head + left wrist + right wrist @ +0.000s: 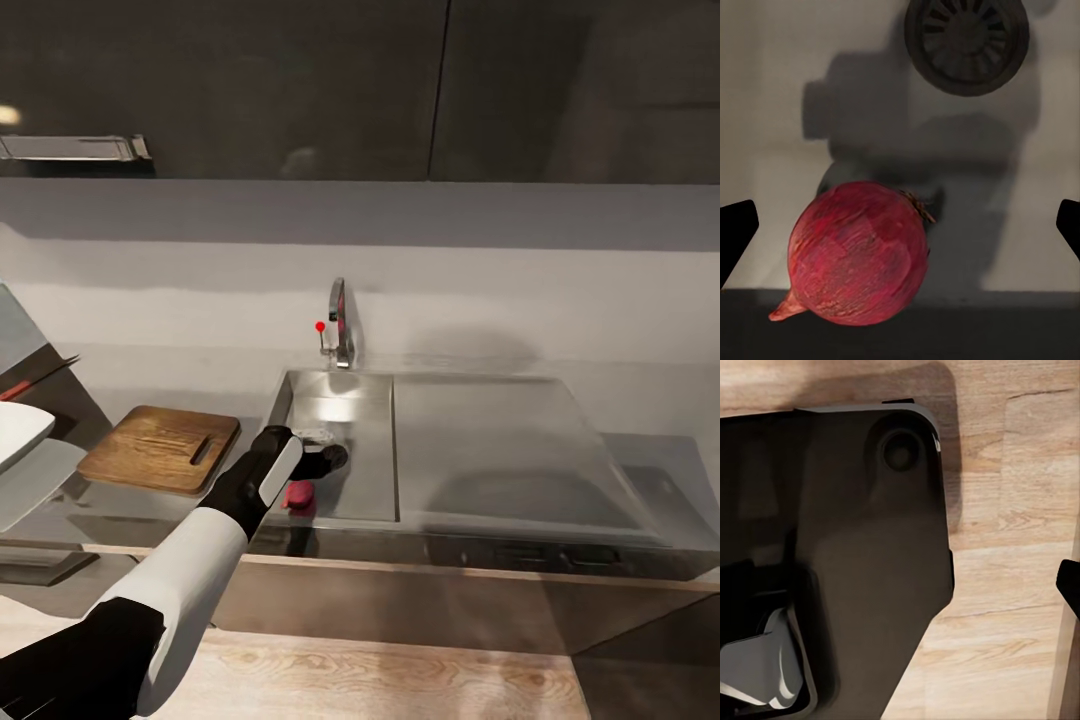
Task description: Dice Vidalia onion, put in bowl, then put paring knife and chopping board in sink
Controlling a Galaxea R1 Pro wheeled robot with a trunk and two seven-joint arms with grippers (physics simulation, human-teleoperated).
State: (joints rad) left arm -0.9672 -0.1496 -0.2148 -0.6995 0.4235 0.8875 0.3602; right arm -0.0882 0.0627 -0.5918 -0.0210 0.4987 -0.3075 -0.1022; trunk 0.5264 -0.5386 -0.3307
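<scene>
The left arm reaches from the lower left of the head view down into the sink (345, 400), its hand (318, 468) low in the basin near the front wall. In the left wrist view the hand (900, 225) is spread wide, the two dark fingertips (736, 232) standing at opposite edges with nothing between them gripped. The onion (859, 253), a red-skinned globe with a stubby root end and a dried tip, lies on the steel floor of the basin between the open fingers, closer to one of them and touched by neither; in the head view it shows as a red patch (298, 495) just below the wrist. The round drain (966, 41) sits further along the basin floor beyond the onion. The chrome tap (341, 325) with its red-tipped lever rises behind the basin, and the flat drainboard (500, 440) extends to the right. The chopping board (160, 448) lies on the tabletop (640, 400) just left of the sink, handle hole toward the sink. In the right wrist view, wooden floor (1012, 547) and a dark part of the robot's base (847, 547) appear, with one dark fingertip (1069, 585) at the edge; I cannot tell how far that hand is open.
</scene>
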